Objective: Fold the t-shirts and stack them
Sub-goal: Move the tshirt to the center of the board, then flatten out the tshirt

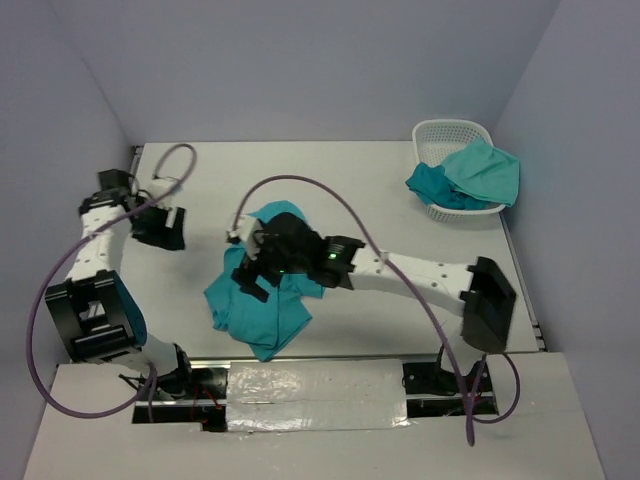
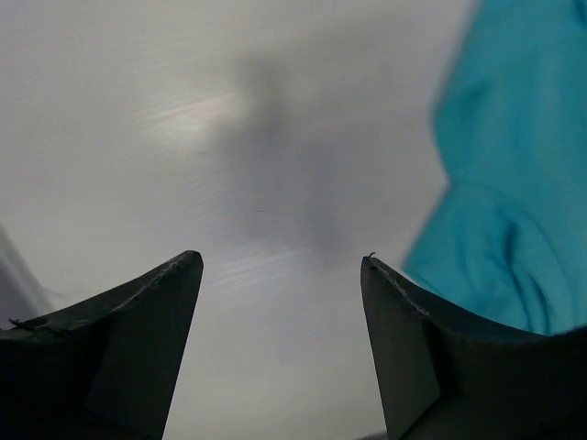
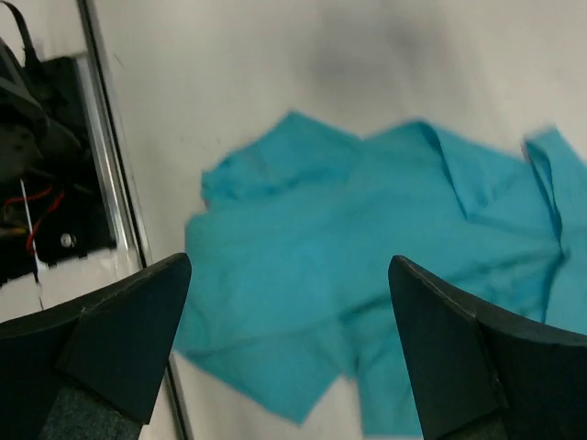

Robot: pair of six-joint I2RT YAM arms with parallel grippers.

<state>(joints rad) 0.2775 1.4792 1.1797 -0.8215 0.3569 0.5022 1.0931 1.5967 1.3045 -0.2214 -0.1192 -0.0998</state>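
Observation:
A crumpled teal t-shirt (image 1: 265, 318) lies on the white table in the middle, near the front edge. My right gripper (image 1: 248, 277) hovers above it, and the right wrist view shows it open (image 3: 289, 266) over the spread cloth (image 3: 367, 247) with nothing between its fingers. Left of the shirt, my left gripper (image 1: 165, 232) is open (image 2: 280, 261) over bare table, and the shirt's edge (image 2: 514, 183) shows at the right of that view. Two more t-shirts, one greener (image 1: 488, 170) and one bluer (image 1: 437, 186), hang out of the basket.
The white lattice basket (image 1: 440, 133) stands at the back right corner. A metal strip (image 3: 110, 165) and the arm's black base (image 3: 46, 183) mark the table's near edge. Grey walls close in the table on three sides.

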